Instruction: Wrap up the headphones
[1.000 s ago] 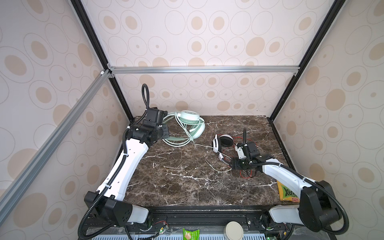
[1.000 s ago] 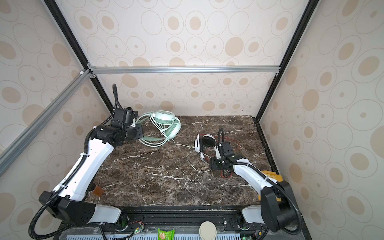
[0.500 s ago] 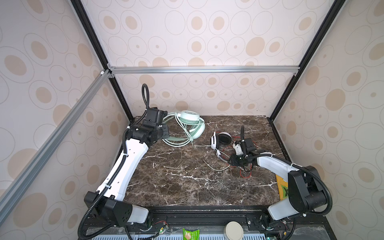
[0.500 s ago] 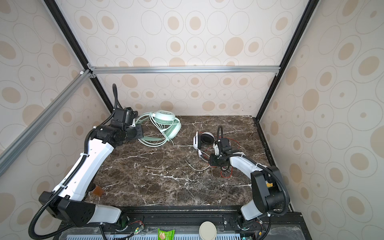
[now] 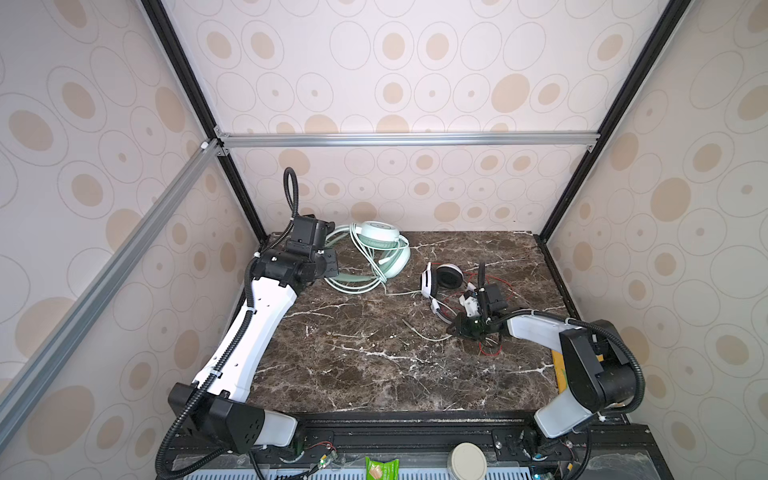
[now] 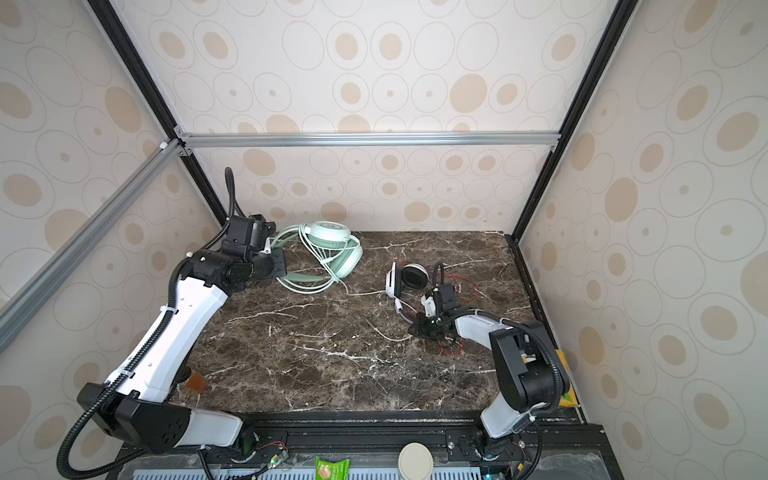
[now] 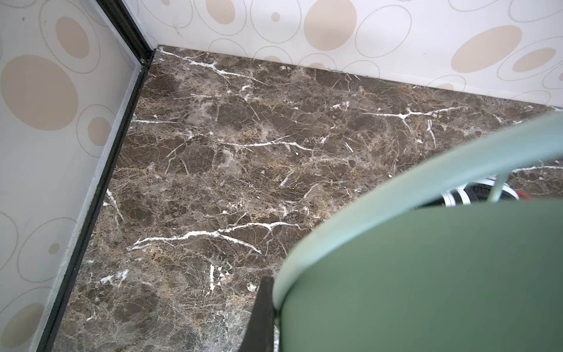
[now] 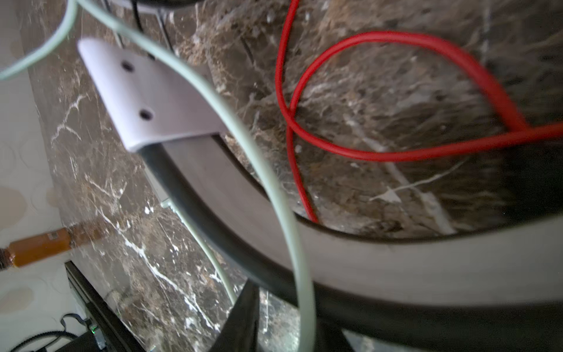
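Left gripper [image 5: 330, 266] is clenched on the mint-green headset [image 5: 380, 241] at the desk's back-left corner; right gripper [image 5: 459, 328] is low at the white headset [image 5: 442, 278] just right of centre, can't tell if it's gripping; pale green cable [image 8: 274, 183] lies across its band by the red cable [image 8: 380, 155], so a pull could tangle both sets.

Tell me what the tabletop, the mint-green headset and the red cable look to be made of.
The tabletop: polished brown marble or marble-look laminate, judging by white veins and glare. The mint-green headset: smooth moulded plastic, probably; even satin earcup. The red cable: thin wire in a glossy, likely rubbery sheath, bending in loose loops.
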Available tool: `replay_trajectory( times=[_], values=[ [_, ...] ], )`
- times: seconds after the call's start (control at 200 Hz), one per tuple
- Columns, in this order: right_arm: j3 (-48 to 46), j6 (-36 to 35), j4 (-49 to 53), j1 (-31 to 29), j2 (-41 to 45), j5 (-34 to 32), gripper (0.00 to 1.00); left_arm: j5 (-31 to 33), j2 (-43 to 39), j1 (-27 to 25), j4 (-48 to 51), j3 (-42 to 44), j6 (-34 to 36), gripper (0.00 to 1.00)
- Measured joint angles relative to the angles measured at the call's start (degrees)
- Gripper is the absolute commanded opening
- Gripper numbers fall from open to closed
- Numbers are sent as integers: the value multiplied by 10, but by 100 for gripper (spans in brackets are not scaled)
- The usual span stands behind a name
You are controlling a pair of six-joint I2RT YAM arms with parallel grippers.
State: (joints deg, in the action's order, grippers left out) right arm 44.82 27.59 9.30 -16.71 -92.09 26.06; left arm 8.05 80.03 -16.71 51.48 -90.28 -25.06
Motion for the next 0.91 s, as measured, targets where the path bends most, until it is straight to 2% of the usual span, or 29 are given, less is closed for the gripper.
replay_trajectory(
  times=[0.025, 0.18, 0.32, 0.555, 0.75, 0.905],
  values=[
    [-1, 7, -3, 0, 0, 1, 0, 0, 0, 0, 0, 0, 0, 0],
    [-2, -6, 3, -2, 28, -12, 0, 2, 0, 0, 0, 0, 0, 0],
    [-1, -49, 59, -16, 138, -70, 0, 4, 7, 5, 2, -9, 2, 0],
    [2, -115, 166, -41, 335, -185, 0, 14, 106, 42, -14, -116, 3, 0],
    [2, -136, 249, -50, 424, -240, 0, 15, 183, 85, -28, -157, -11, 0],
    [2, -142, 291, -55, 477, -258, 0, 18, 221, 109, -30, -163, -26, 0]
  ],
)
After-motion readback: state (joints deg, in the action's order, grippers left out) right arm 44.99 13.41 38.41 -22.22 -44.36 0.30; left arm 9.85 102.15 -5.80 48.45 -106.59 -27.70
